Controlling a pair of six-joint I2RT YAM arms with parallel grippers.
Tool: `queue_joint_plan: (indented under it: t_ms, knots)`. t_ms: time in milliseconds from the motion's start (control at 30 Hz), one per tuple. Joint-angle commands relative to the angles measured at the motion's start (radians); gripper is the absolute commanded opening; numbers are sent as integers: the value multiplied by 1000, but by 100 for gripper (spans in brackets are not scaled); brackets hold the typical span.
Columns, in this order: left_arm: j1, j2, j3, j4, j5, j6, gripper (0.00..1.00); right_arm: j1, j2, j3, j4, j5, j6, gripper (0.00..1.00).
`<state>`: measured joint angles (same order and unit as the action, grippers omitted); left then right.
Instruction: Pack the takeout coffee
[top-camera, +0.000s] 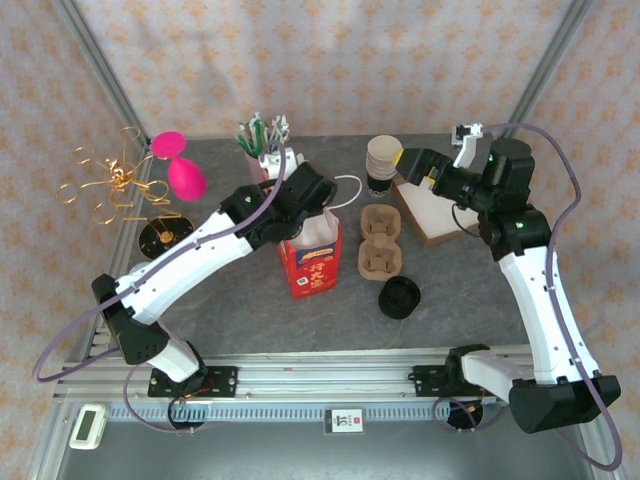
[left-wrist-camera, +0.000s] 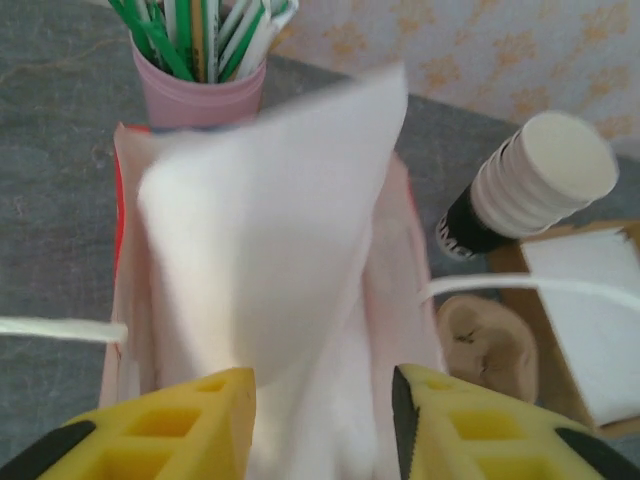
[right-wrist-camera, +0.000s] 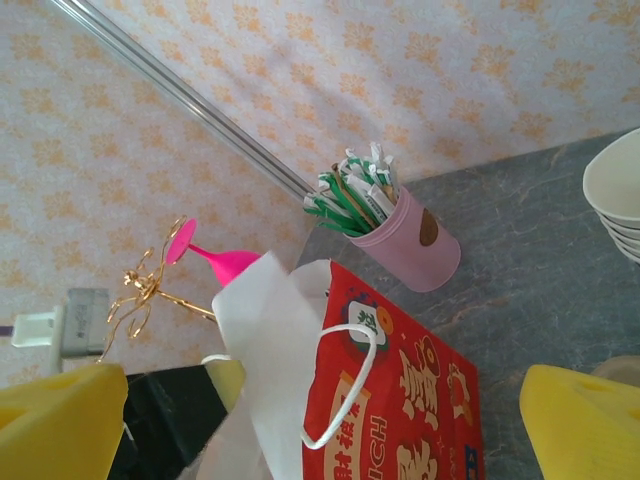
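A red paper bag (top-camera: 312, 258) with white cord handles stands upright mid-table. A white paper sheet (left-wrist-camera: 270, 230) sticks up out of its mouth. My left gripper (top-camera: 310, 200) hovers over the bag's top; in the left wrist view its yellow fingers (left-wrist-camera: 190, 425) stand apart either side of the sheet, open (left-wrist-camera: 322, 385). A stack of white paper cups (top-camera: 384, 160) with a black base stands behind a brown cardboard cup carrier (top-camera: 380, 240). My right gripper (top-camera: 412, 165) is beside the cup stack, wide open (right-wrist-camera: 320, 430), nothing between its fingers. The bag (right-wrist-camera: 410, 400) lies ahead of it.
A black lid (top-camera: 400, 297) lies in front of the carrier. A flat box with white napkins (top-camera: 435, 210) sits under the right arm. A pink cup of straws (top-camera: 262, 150), an upturned pink glass (top-camera: 182, 165) and a gold wire stand (top-camera: 115, 185) stand at the back left.
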<state>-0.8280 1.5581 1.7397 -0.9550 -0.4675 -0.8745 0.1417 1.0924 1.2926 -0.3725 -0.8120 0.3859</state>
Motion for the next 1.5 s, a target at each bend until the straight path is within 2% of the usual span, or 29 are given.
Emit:
queue_joint_plan:
  t_ms: [0,200,333,467,700,767,900,1033,1167,1467]
  knots:
    - [48,-14,71,-6,18,80,46,9,-17,-4,59,-20,21,100]
    - [93,62,123,-19,10,125,44,9,-14,-4,52,-7,15,100]
    - [103,113,189,-83,-55,112,44,10,-8,-7,46,-11,18,100]
    - [103,88,173,-63,-62,120,48,9,-6,-7,39,1,9,100]
    - [107,48,144,-148,-129,87,52,10,1,-21,52,-1,14,100]
    - [115,46,110,-141,-89,85,53,10,4,-23,55,-4,17,100]
    - [116,55,60,-85,-5,98,45,10,4,-23,47,0,8,100]
    - [116,104,76,-78,39,140,24,9,2,-23,33,5,-5,99]
    - [117,170,142,-119,32,173,9,10,4,-30,35,2,-3,100]
    - [133,248,101,-114,85,204,5,9,8,-45,45,0,-2,100]
